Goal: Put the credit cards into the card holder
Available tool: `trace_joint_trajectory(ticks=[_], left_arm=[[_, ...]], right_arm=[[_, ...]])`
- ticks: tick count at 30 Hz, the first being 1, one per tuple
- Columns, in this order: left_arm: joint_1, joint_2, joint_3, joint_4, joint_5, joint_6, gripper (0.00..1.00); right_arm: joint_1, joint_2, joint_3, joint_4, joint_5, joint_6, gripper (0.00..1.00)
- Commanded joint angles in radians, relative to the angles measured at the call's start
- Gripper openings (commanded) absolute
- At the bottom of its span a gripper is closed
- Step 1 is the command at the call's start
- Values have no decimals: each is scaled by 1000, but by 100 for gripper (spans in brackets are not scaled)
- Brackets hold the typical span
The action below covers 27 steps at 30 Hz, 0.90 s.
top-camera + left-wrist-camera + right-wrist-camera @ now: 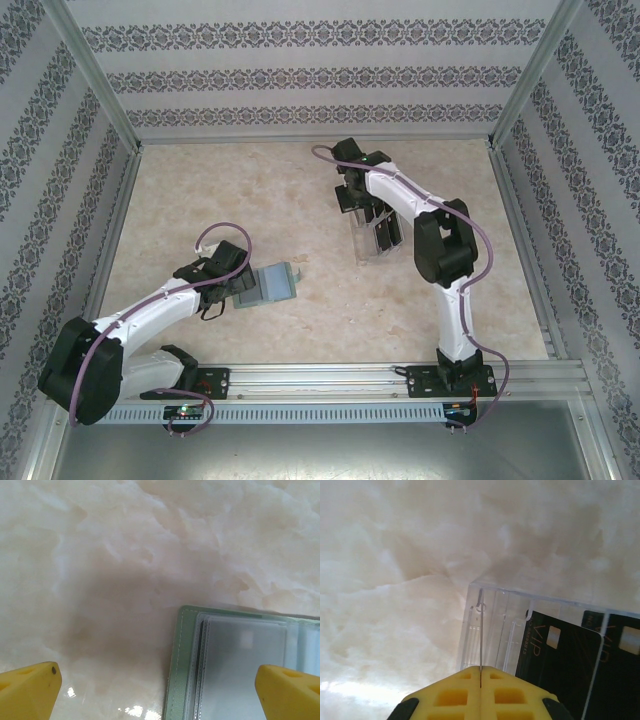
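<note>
The sage-green card holder [268, 284] lies open on the table, its clear sleeves facing up [240, 665]. My left gripper [232, 280] hovers over its left edge, open wide [157, 675], with one yellow fingertip [31, 690] over bare table and the other [290, 692] above the sleeves. My right gripper [365, 212] is at the clear slotted tray [492, 597], shut [480, 670] on a credit card [481, 635] seen edge-on as a thin line. Two more black credit cards [560, 655] [620, 672] stand in the tray to the right.
The marble-patterned table [250, 200] is walled by patterned panels at the back and both sides [320, 70]. An aluminium rail [330, 378] with the arm bases runs along the near edge. The clear tray [378, 245] stands at centre right.
</note>
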Motion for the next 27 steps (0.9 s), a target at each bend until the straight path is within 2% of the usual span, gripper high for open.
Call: trace_joint_trajectory(ticks=[1, 6, 12, 19, 27], left_arm=[[-9, 2, 31, -57, 6, 23, 100], [-26, -4, 22, -90, 6, 12, 100], [-58, 21, 17, -76, 1, 1, 100], [-91, 69, 22, -97, -29, -12, 100], [-95, 58, -8, -145, -66, -62, 100]], right_arm=[[-1, -100, 37, 3, -72, 22, 0], [32, -187, 11, 40, -155, 53, 0], [114, -319, -173, 182, -310, 154, 0], [203, -446, -537, 552, -529, 397, 0], [292, -481, -796, 878, -545, 579, 0]])
